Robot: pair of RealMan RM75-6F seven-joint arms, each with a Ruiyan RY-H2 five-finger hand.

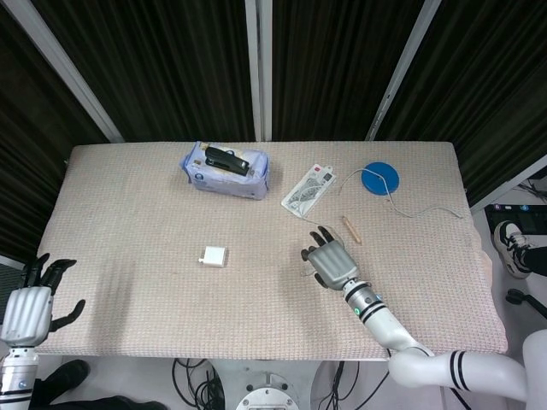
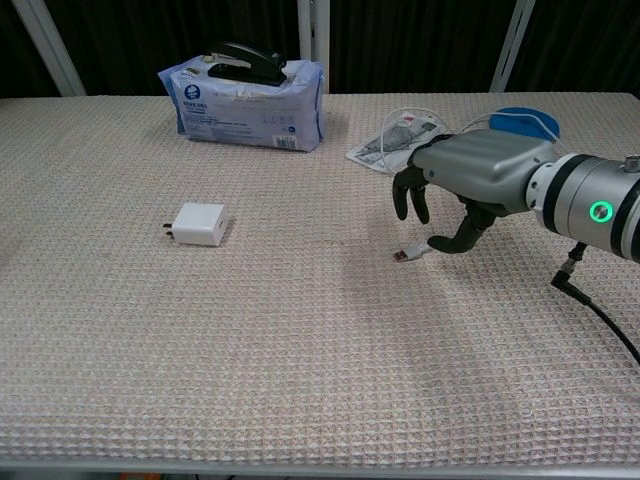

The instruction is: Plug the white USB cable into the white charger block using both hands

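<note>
The white charger block (image 1: 214, 256) (image 2: 200, 224) lies flat left of the table's middle, prongs to the left. The white USB cable (image 2: 418, 250) curves across the right half, and its metal plug (image 2: 402, 256) points left toward the block. My right hand (image 1: 330, 261) (image 2: 468, 182) hovers palm-down over the cable just behind the plug. Its fingers hang apart and its thumb is close to the cable, with nothing gripped. In the head view the plug shows beside this hand's thumb. My left hand (image 1: 30, 301) stays off the table's front left corner, fingers spread and holding nothing.
A blue pack of wipes (image 1: 226, 169) (image 2: 245, 88) with a black clip on top stands at the back. A flat printed packet (image 1: 309, 188), a blue disc (image 1: 379, 179) with the white USB cable across it, and a small wooden stick (image 1: 351, 229) lie back right.
</note>
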